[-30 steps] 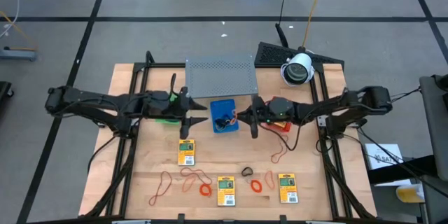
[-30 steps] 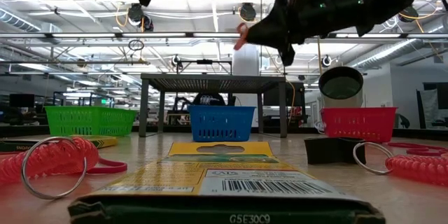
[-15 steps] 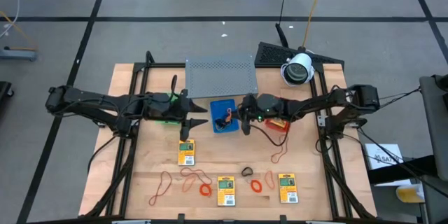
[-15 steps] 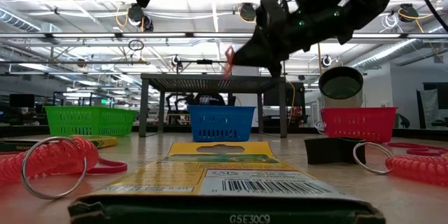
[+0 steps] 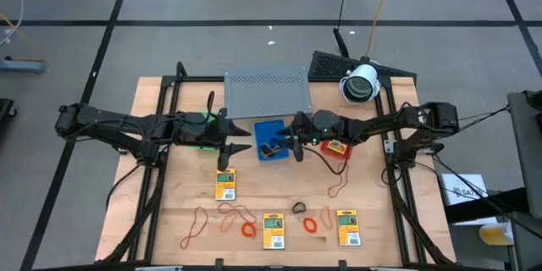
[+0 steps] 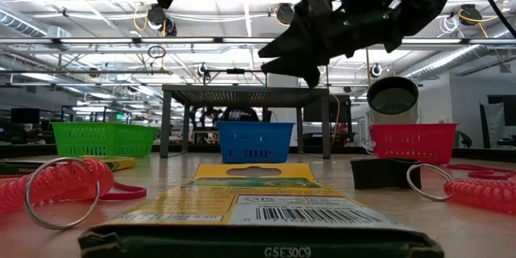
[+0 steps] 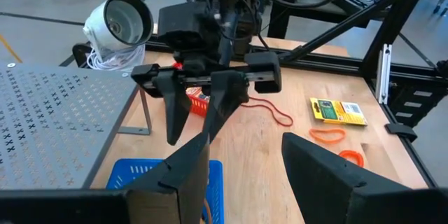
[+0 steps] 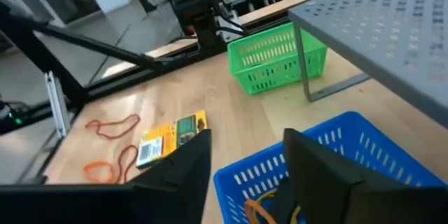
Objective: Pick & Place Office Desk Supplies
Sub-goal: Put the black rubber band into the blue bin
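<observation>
Your right gripper [image 5: 294, 141] hung with jaws apart at the blue tray's [image 5: 264, 127] right edge (nothing held); the yellow packets [image 5: 225, 184] lay nearer; your left gripper [image 5: 227, 136] waited parted, beside the green tray [image 6: 103, 139].

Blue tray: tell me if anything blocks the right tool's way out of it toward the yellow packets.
Nothing visible does. The right tool, open, hangs over the blue tray's right rim; bare tabletop lies between it and the nearest yellow packet.

Even overhead light, soft shadows; low view's foreground blurred
</observation>
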Robot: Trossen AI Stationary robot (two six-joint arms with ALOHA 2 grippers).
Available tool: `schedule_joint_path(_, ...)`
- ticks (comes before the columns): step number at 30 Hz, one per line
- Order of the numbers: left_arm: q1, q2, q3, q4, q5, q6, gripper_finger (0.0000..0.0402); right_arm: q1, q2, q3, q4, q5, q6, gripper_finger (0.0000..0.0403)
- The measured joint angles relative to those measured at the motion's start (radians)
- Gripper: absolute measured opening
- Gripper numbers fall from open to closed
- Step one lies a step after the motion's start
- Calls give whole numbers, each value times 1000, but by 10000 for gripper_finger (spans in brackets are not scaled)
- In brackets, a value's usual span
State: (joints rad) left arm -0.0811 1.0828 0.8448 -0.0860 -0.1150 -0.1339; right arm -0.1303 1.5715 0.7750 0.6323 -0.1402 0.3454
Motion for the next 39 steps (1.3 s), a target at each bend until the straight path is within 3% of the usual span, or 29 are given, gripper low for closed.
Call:
schedule_joint_path(7, 0, 0, 0, 0, 0, 4, 187, 29, 0, 0, 70, -204, 15, 203)
schedule_joint_path(16, -38, 26, 0, 17, 116, -24, 186, 217, -1, 0, 73, -204, -98, 183)
schedule_joint_path(25, -105, 141, 0, 86, 114, 24, 186, 381, -1, 0, -124, -203, 20, 171)
schedule_joint_path(30, -112, 222, 0, 133, 114, -4, 187, 469, -1, -1, -186, -165, 84, 171)
schedule_joint_path(39, -116, 289, 0, 216, 106, -28, 186, 578, -1, -1, -278, 46, 3, 171)
